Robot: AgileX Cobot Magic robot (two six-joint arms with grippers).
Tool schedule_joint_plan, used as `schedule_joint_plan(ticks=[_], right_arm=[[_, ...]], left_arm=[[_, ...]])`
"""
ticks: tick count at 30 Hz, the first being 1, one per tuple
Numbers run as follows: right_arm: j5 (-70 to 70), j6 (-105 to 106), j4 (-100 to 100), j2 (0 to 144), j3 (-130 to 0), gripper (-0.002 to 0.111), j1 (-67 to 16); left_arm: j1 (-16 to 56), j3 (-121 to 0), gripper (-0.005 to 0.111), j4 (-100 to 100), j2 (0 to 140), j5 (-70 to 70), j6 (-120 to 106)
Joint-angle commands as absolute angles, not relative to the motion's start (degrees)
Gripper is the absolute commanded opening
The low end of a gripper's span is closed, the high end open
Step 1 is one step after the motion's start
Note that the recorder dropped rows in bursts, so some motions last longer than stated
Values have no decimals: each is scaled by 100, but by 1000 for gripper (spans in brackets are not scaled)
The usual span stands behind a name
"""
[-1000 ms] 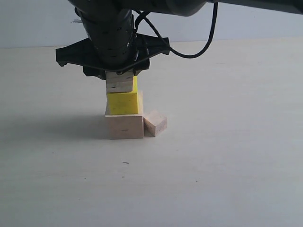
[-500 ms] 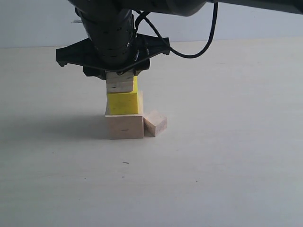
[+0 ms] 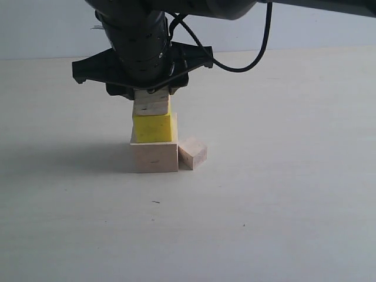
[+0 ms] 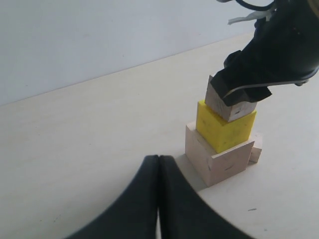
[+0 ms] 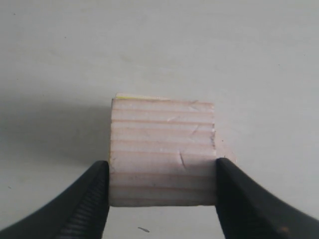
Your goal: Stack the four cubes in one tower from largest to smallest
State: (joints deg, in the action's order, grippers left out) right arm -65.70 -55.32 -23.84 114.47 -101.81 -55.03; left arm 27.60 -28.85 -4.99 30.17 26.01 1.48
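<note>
My right end effector (image 5: 162, 172) clamps a small cube (image 3: 151, 107) atop the yellow cube (image 3: 153, 127), which sits on the large cube (image 3: 154, 157). Other small cube (image 3: 192, 153) lies on the bench (image 3: 282, 194), just beside the large cube. My left end effector (image 4: 158, 169) is pinched closed, empty.

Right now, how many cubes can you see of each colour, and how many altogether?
Pale wood: 3 - large base cube, small top cube, small loose cube beside the base
Yellow: 1 - middle cube
Total: 4
</note>
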Motion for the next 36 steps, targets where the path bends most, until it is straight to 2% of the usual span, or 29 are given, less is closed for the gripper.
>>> schedule_joint_plan(ticks=[1, 36], right_arm=[[-6621, -5560, -2400, 11458, -10195, 47, -5523], [-6536, -5558, -2400, 11458, -10195, 48, -5523]], left_arm=[[2741, -2866, 0, -441, 2960, 2552, 193], [2741, -2866, 0, -441, 2924, 2552, 193]])
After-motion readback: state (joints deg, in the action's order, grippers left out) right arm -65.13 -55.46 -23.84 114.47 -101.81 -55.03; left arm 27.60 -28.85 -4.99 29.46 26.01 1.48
